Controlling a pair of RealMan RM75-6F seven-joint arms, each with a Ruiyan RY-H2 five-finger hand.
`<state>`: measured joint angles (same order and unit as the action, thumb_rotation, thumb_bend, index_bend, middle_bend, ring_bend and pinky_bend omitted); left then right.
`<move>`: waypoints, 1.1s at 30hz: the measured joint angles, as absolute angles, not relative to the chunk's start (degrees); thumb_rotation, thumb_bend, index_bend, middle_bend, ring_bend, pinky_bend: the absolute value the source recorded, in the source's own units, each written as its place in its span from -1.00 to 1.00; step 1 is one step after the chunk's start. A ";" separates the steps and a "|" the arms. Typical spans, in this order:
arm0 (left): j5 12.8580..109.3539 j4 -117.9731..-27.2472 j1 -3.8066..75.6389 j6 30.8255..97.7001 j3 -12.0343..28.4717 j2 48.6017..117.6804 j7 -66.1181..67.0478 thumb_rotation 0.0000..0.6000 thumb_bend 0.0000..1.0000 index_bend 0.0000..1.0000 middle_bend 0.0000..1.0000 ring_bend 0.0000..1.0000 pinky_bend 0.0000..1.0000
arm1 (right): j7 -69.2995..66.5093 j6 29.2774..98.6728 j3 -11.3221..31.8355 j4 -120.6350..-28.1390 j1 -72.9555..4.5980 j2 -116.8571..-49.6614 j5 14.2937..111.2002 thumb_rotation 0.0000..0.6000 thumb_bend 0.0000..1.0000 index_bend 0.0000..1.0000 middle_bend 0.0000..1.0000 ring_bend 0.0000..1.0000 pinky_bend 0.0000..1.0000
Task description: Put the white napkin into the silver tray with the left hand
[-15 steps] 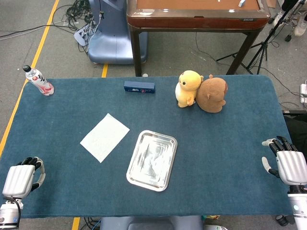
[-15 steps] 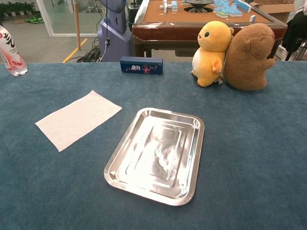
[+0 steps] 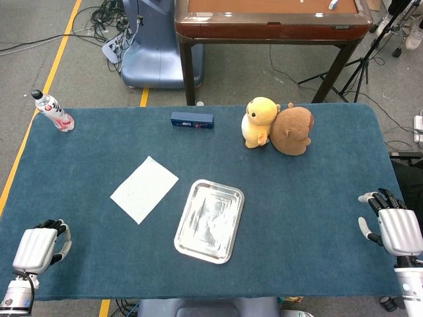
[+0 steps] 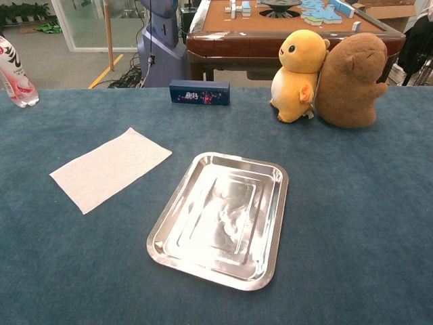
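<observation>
While nothing is yet held, entries as follows.

Napkin (image 3: pixel 144 189): white, flat, unfolded on the blue table cover (image 3: pixel 317 191), set cornerwise, just left of the tray and apart from it; no hand near.

Tray (image 3: pixel 209 220): silver, shallow, empty, slightly angled, near the table's middle; low rolled rim, reflective floor.

Left hand (image 3: pixel 38 249): at the near left corner of the table, well apart from the napkin; fingers curled in, holding nothing. Seen in head view only.

Right hand (image 3: pixel 396 228): at the right edge, fingers spread, empty; no part in the task.

Bystanders: bottle (image 3: pixel 53 110) at the far left corner; dark box (image 3: pixel 192 119) at the far edge; yellow plush (image 3: pixel 260 122) and brown plush (image 3: pixel 293 130), touching, far right of centre. All well clear of the working path.

Step in hand, judged: reach toward the napkin, barely begun. Advice for doing it well: open fingers before arrival; approach from above and from the left; aim for the near corner or left edge, where thin paper lifts most readily; press lightly and pinch a fold between thumb and finger rather than scraping flat. Soft cover likely to let the paper bunch, aiding grip. Lift high enough to clear the rim, carry rightward, release over the tray floor so no edge drapes outside.
</observation>
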<state>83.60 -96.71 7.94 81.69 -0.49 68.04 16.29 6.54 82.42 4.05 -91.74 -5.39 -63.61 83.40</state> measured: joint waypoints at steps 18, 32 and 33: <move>89.72 -85.89 21.03 67.30 1.71 72.89 8.10 1.00 -0.68 -0.22 0.73 0.13 0.24 | 4.77 84.21 4.40 -92.55 -4.75 -62.52 84.08 1.00 -0.22 -0.34 -0.37 -0.68 -0.41; 90.08 -76.08 26.59 60.64 1.10 79.35 4.78 1.00 -0.73 -0.25 0.75 0.15 0.24 | 3.60 84.38 4.42 -92.87 -4.58 -61.82 84.31 1.00 -0.21 -0.34 -0.37 -0.68 -0.41; 89.96 -75.70 26.90 60.12 1.00 79.63 4.67 1.00 -0.73 -0.24 0.75 0.15 0.24 | 3.54 84.39 4.42 -92.89 -4.58 -61.79 84.32 1.00 -0.21 -0.34 -0.37 -0.68 -0.41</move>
<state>89.96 -75.70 26.90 60.12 1.00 79.63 4.67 3.54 84.39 4.42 -92.89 -4.58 -61.79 84.32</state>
